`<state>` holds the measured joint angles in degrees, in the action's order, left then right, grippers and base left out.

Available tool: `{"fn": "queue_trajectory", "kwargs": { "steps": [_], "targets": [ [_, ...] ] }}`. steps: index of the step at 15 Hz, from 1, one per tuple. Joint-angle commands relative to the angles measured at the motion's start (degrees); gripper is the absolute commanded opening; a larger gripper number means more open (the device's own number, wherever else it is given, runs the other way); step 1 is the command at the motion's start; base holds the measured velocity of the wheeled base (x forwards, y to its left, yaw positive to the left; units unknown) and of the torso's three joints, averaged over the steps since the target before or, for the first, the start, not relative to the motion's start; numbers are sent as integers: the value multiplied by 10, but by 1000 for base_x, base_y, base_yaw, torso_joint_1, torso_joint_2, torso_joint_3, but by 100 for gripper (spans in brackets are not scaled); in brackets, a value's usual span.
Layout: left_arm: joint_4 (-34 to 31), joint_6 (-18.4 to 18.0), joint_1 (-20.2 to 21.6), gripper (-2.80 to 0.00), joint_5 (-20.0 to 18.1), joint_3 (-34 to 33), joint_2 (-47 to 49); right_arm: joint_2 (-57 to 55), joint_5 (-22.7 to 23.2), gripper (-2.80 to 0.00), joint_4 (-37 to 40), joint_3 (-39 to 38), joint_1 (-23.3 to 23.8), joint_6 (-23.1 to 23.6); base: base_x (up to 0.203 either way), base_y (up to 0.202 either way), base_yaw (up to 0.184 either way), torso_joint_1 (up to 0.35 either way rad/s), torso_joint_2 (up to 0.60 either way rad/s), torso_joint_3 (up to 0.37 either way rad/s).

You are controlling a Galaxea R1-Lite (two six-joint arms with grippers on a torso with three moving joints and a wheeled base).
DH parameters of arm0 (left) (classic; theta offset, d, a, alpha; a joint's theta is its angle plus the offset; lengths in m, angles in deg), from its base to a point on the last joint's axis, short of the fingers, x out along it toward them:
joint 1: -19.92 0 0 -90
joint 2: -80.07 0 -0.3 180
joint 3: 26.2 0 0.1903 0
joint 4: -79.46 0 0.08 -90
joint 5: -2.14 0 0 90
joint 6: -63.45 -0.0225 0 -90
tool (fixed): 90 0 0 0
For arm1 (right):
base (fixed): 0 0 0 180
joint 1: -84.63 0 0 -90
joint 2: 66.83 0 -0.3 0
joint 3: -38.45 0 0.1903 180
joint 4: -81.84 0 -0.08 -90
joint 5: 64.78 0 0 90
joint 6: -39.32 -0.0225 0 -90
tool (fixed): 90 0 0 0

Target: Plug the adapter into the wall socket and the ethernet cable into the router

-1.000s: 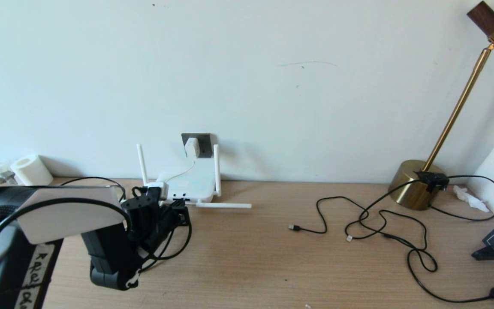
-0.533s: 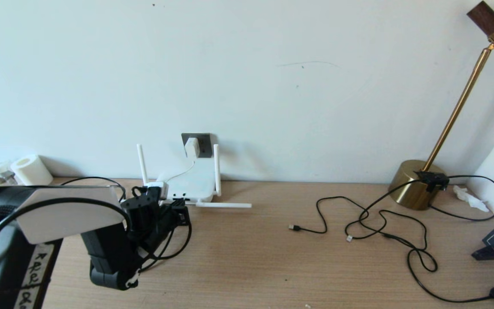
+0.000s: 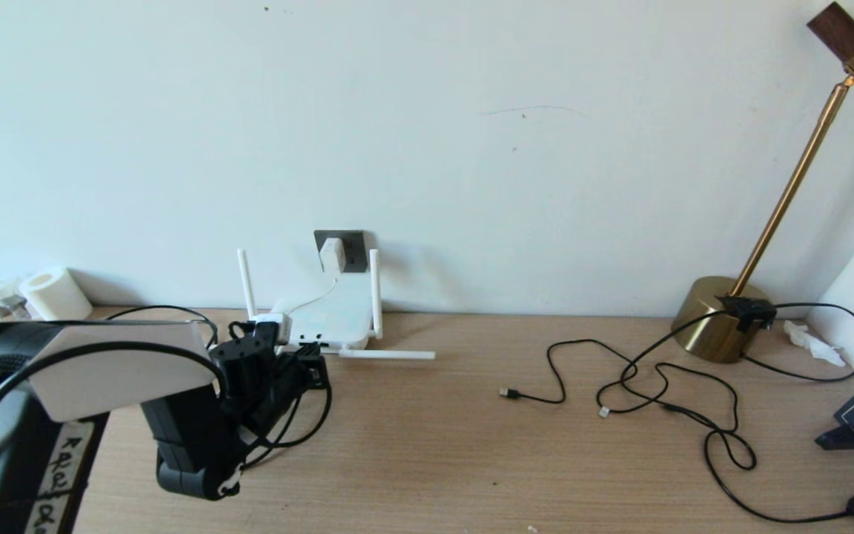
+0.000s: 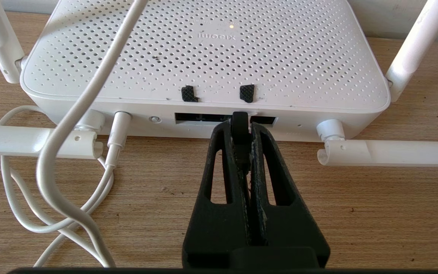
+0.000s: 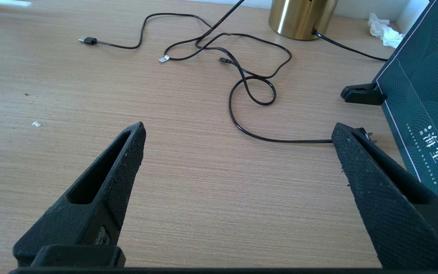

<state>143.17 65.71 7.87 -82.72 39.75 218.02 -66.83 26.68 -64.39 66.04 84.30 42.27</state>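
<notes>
At the port edge of the flat white router [image 4: 203, 57] I see my left gripper [image 4: 240, 125] pinched on the black ethernet cable [image 4: 240, 123] plug. The small white adapter [image 3: 332, 254] sits in the dark grey wall socket [image 3: 353, 248]. My right gripper [image 5: 238, 140] is wide, holding nothing.

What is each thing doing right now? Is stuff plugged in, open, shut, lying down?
Small white cube adapter: plugged into the dark grey wall socket.
Flat white router: small light lit on top.
Thick black ethernet cable: plug tip at a dark port, pinched.
Left gripper: shut on the ethernet cable.
Right gripper: open, holding nothing.
Thin black USB cables: loose on the wooden table.
Brass lamp: upright.
</notes>
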Motion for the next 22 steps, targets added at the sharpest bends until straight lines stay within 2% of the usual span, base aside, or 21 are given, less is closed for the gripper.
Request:
{"fn": "queue_trajectory", "kwargs": {
  "steps": [1,9,22],
  "targets": [
    [6,0,1,-280,0,5,0,-1,0,0,0,0,0,0,0,0,0,0,0,0],
    [6,-1,11,-280,-2,13,-2,-1,0,0,0,0,0,0,0,0,0,0,0,0],
    [6,-1,8,-280,-2,-17,-21,-1,0,0,0,0,0,0,0,0,0,0,0,0]
  ]
}}
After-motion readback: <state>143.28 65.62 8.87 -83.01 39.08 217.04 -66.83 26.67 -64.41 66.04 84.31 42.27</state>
